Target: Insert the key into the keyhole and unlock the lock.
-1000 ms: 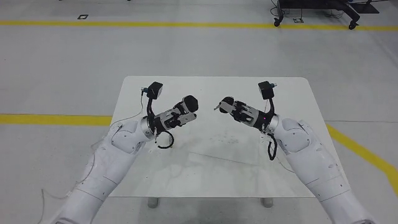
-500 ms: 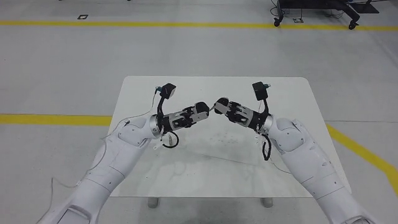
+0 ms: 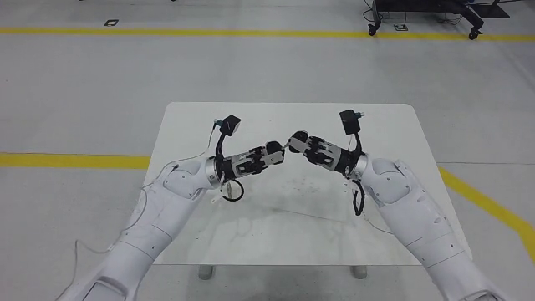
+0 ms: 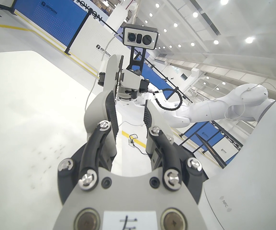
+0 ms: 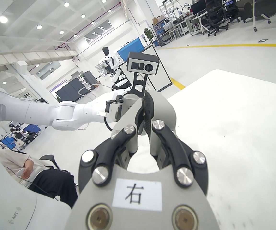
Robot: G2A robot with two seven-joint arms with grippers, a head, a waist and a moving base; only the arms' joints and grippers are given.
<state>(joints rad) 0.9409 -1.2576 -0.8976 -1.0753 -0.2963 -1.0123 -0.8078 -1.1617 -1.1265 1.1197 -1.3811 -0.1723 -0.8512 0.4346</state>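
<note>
Above the middle of the white table (image 3: 376, 217), the two arms have closed on each other. A second ago their tips are well apart over the table's centre; now the left gripper (image 3: 274, 151) sits just beside the right gripper (image 3: 293, 142), tip facing tip, both held clear of the tabletop. Most of the closing comes from the left arm, which swings inward and across the table's middle, while the right arm hardly shifts over the last half second. In the left wrist view the left gripper (image 4: 128, 99) has its jaws parted, with a clear gap and nothing between the ribbed pads (image 4: 111, 111); the other arm's gripper stands edge-on just beyond that gap. In the right wrist view the right gripper (image 5: 144, 104) has its jaws pressed together, pad against pad. Whether the thin thing pinched there is the key I cannot tell, and I cannot place the lock over the table (an odd thing, given the task). I judge this to be a handover, with the tips brought together as if to pass the thin thing from the right gripper to the left. No insertion or turn looks done yet, and the left jaws are still bare.
</note>
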